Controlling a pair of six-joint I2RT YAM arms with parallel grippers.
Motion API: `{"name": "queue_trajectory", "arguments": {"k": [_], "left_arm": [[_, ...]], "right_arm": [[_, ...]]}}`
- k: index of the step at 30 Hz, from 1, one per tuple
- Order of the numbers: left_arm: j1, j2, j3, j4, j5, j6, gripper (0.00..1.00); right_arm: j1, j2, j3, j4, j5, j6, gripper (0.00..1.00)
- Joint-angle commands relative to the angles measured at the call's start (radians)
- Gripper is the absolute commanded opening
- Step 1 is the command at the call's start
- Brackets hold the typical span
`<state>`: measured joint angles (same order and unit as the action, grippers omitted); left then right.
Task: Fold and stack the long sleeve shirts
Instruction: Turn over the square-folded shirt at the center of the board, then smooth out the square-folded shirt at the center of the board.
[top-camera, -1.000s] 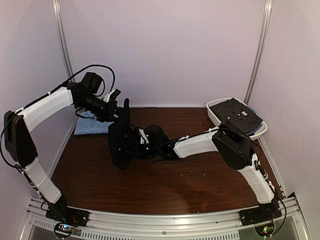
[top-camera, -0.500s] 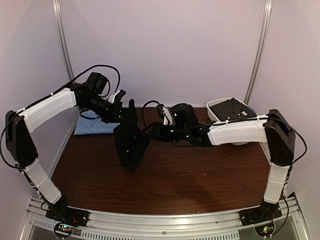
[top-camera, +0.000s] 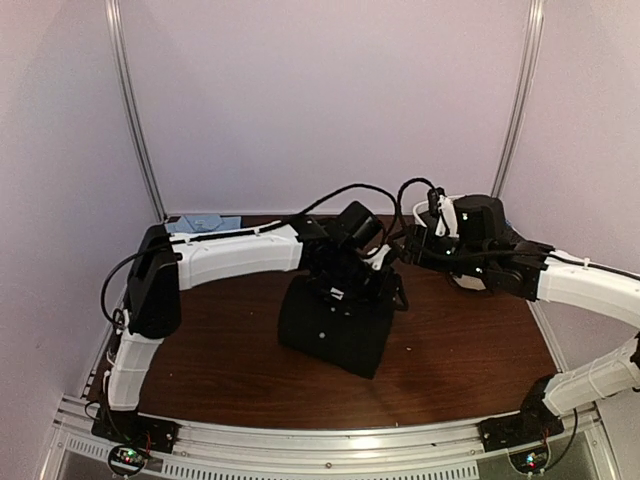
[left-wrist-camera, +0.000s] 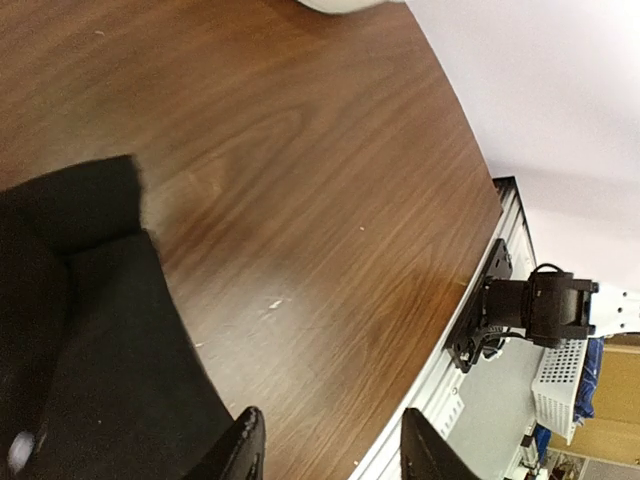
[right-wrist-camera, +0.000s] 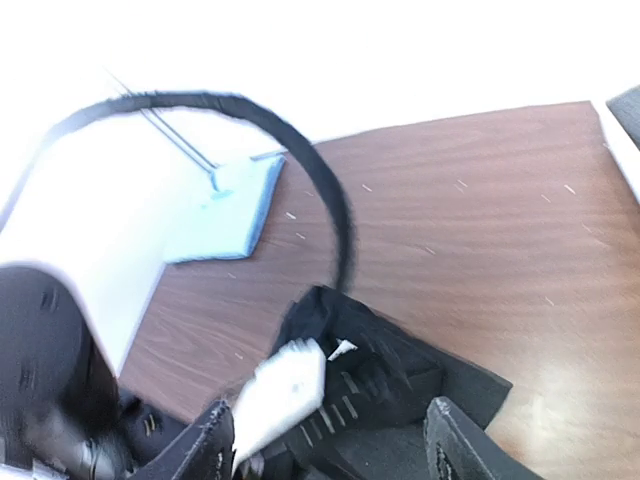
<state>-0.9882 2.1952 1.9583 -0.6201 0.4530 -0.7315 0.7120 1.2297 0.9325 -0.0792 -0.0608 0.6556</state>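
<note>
Above the table, left claw gapes just beside the black shirt, right claw spread over its edge.

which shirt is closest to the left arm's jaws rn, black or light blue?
The black shirt, folded mid-table, right beside the left jaws. The light blue shirt lies well apart in the table's far left corner.

Black shirt: folded into a compact, roughly rectangular bundle, resting on the bench at centre frame in the top view. Light blue shirt: folded flat, at the upper left of the frame, well apart from the black shirt.
</note>
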Motion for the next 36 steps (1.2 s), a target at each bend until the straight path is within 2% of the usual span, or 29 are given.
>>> {"name": "queue_trajectory", "arguments": {"k": [1, 4, 13, 17, 26, 36], "left_arm": [[-0.010, 0.011, 0.092, 0.032, -0.043, -0.052, 0.56], [0.029, -0.049, 0.020, 0.044, -0.074, -0.042, 0.59], [0.210, -0.282, -0.368, 0.101, -0.131, 0.002, 0.59], [0.303, -0.324, -0.475, 0.117, -0.129, 0.061, 0.58], [0.375, -0.293, -0.552, 0.166, -0.204, 0.217, 0.56], [0.399, -0.188, -0.557, 0.222, -0.134, 0.286, 0.55]], "right_arm": [[-0.010, -0.037, -0.058, -0.125, 0.082, -0.019, 0.67], [-0.010, -0.045, -0.100, -0.120, 0.075, -0.015, 0.68], [-0.008, 0.020, -0.193, -0.078, 0.031, 0.007, 0.69], [-0.008, 0.059, -0.232, -0.048, 0.000, 0.017, 0.69], [-0.006, 0.177, -0.281, 0.056, -0.087, 0.056, 0.69], [0.002, 0.269, -0.288, 0.097, -0.113, 0.062, 0.69]]}}
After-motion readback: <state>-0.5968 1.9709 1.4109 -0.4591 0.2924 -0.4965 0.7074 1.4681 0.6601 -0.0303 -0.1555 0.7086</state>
